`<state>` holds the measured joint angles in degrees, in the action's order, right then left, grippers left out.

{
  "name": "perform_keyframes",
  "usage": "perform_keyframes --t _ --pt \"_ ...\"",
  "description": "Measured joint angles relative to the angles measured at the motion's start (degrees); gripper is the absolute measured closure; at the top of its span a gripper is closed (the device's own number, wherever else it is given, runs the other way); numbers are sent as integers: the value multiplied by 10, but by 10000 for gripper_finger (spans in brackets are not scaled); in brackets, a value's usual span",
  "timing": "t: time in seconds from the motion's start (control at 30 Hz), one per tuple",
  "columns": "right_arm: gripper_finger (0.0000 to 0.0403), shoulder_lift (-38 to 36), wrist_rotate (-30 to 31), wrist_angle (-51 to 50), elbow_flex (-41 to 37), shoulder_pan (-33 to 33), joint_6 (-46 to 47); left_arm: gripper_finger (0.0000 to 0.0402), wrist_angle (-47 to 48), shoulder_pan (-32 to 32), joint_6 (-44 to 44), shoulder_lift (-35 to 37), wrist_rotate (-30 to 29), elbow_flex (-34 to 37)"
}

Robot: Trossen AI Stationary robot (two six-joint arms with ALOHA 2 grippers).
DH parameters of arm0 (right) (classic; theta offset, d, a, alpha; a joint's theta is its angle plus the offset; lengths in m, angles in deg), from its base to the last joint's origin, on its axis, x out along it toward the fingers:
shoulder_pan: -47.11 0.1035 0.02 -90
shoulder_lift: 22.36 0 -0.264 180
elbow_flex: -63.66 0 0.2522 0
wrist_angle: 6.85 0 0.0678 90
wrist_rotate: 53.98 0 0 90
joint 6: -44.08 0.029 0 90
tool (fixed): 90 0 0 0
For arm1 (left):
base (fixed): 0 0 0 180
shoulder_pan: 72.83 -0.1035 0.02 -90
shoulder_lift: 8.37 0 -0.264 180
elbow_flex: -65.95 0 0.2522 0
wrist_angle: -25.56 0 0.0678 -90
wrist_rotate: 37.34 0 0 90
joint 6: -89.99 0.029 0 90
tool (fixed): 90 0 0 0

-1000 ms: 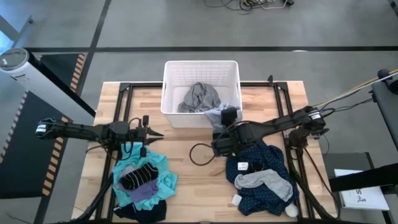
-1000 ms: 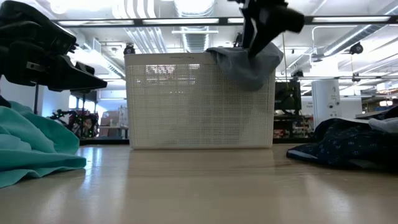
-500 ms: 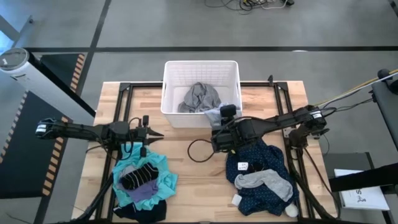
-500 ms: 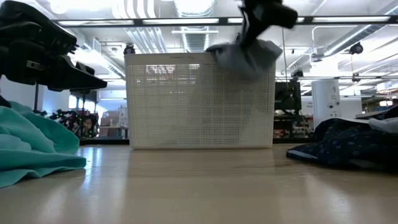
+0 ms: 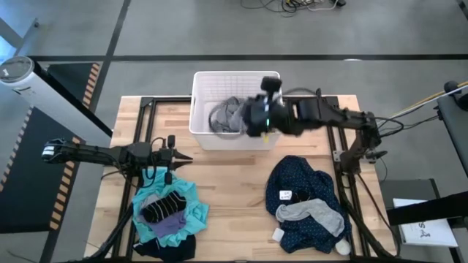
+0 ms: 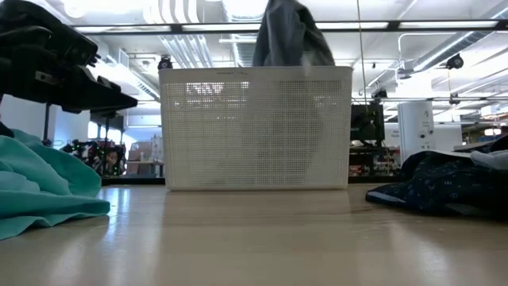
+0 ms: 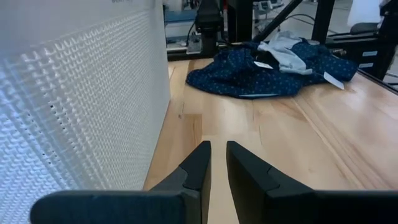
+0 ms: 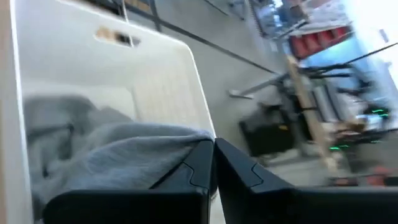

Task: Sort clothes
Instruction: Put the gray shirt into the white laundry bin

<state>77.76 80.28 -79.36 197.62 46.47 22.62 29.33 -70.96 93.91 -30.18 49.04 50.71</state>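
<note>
Grey cloth hangs from my right gripper, whose fingers are pinched shut on it above the white basket, over the side nearer the right arm. In the right wrist view the cloth drapes from between my two closed fingers, with the basket wall beyond it. More grey fabric lies inside the basket. In the low view the held piece rises above the basket rim and its lower part dips behind the mesh. My left gripper waits over the table on the left side, beside the basket's near left corner, fingers nearly together with a narrow gap and nothing between them. Just below it lies a teal shirt with black striped socks and a purple piece on top, and a dark garment at the table's front edge. On the right side sits the navy dotted garment with a grey piece resting on it.
</note>
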Motion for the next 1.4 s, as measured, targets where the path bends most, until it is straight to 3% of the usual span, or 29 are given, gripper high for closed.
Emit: perform_keyframes --t 0.3,0.67,0.87,1.23,1.4 --pt "403 12 -254 100 -25 -138 23 364 1 0 0 0 0 0" --pt "403 104 -409 197 -25 -291 33 364 3 0 0 0 0 0" --pt "403 125 -438 189 -4 -353 32 364 3 0 0 0 0 0" --pt "403 127 -583 79 1 -357 19 364 8 0 0 -14 0 0" --pt "403 153 -599 44 -7 -349 16 364 7 0 -4 -30 0 0"
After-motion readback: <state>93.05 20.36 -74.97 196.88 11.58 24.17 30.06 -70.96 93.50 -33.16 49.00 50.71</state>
